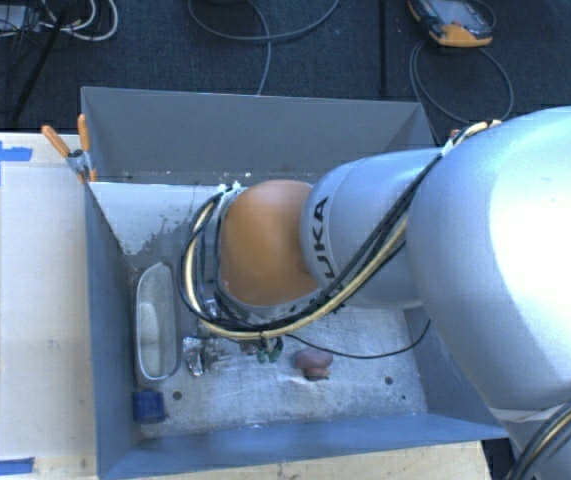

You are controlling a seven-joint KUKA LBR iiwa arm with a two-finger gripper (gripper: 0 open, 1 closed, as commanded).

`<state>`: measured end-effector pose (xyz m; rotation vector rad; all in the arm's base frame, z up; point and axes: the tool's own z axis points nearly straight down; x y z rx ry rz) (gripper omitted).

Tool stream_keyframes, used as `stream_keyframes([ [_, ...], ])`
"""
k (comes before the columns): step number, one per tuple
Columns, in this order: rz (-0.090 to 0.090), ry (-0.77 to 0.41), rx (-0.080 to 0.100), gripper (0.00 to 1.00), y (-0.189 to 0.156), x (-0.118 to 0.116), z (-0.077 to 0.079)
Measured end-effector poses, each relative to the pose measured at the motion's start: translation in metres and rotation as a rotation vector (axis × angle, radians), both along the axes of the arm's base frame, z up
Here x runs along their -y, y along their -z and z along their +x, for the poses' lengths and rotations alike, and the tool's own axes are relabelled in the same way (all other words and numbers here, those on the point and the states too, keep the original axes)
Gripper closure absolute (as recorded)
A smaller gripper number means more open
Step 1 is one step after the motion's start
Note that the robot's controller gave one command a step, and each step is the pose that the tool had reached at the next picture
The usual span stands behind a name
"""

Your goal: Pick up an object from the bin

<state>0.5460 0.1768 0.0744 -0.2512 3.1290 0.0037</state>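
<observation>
My gripper (203, 352) pokes out below the arm's wrist, low over the bin floor left of the middle. Just to its left, touching or nearly touching it, lies a long silver-grey oval dish-like thing (154, 324), set lengthwise along the bin's left wall. A small pinkish-brown lump (313, 364) rests on the floor to the gripper's right. A little green piece (268, 349) lies close beside the gripper. Most of the gripper is hidden by the wrist above it.
A small blue block (148, 405) sits in the near left corner of the bin. The arm with its orange cover and looped cables spans the bin's middle and right side and hides the floor beneath.
</observation>
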Motion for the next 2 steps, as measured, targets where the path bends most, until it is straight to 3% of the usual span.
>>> stream_keyframes([
  [1, 0.003, -0.152, 0.010, 1.00, 0.000, 0.019, -0.020],
  [2, -0.003, -0.712, 0.005, 1.00, -0.175, 0.042, -0.001],
])
